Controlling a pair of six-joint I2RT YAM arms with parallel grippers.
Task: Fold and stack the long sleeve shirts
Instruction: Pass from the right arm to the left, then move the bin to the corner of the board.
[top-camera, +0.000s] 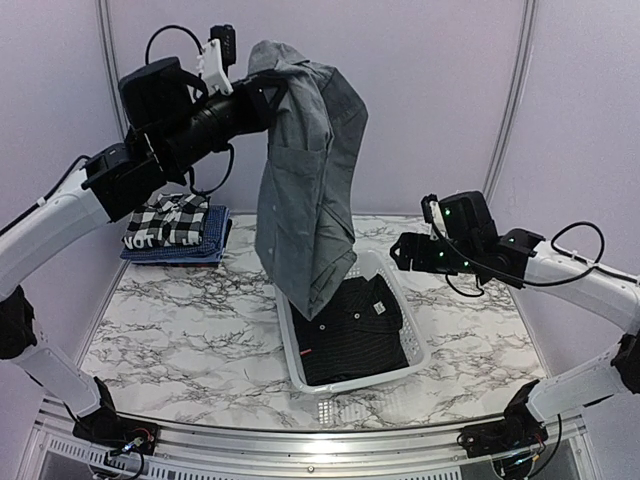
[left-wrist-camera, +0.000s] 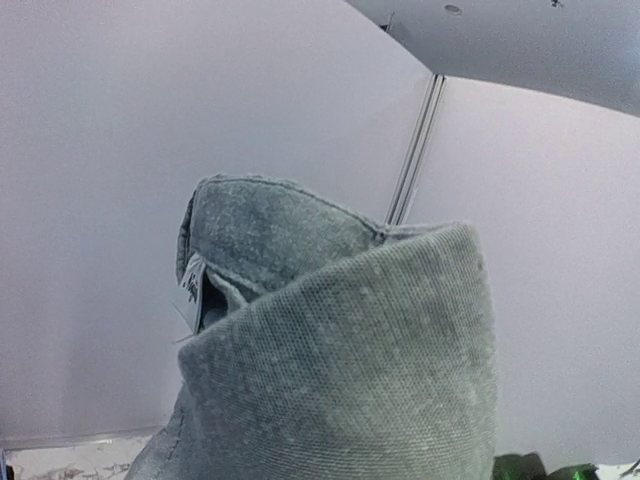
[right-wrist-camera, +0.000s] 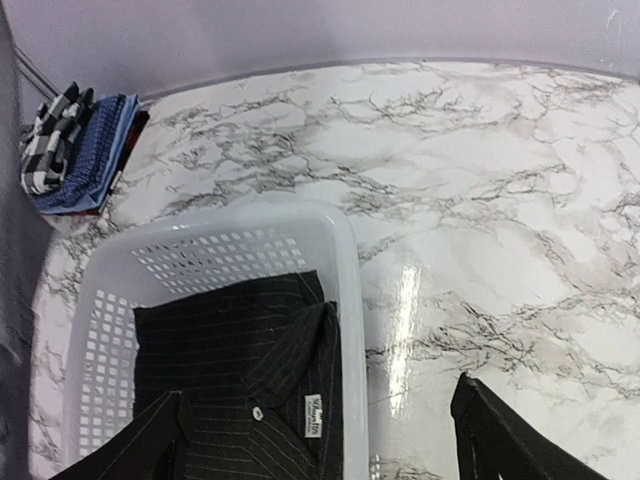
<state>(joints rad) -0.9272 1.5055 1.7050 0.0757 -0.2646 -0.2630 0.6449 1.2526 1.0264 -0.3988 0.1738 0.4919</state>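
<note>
Left gripper (top-camera: 260, 97) pinching 1 plain mid-grey cloth collared shirt (top-camera: 310, 190) above table (top-camera: 180, 320) centre; hazard: low hem snagging white slatted plastic basket (right-wrist-camera: 345, 300) rim.

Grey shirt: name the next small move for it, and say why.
Probably bring the open right gripper across to take the hanging lower edge of the grey shirt. The left gripper holds it bunched up high, its tail dangling over the basket and dark shirt, so it needs a second grip before spreading on the table.
</note>
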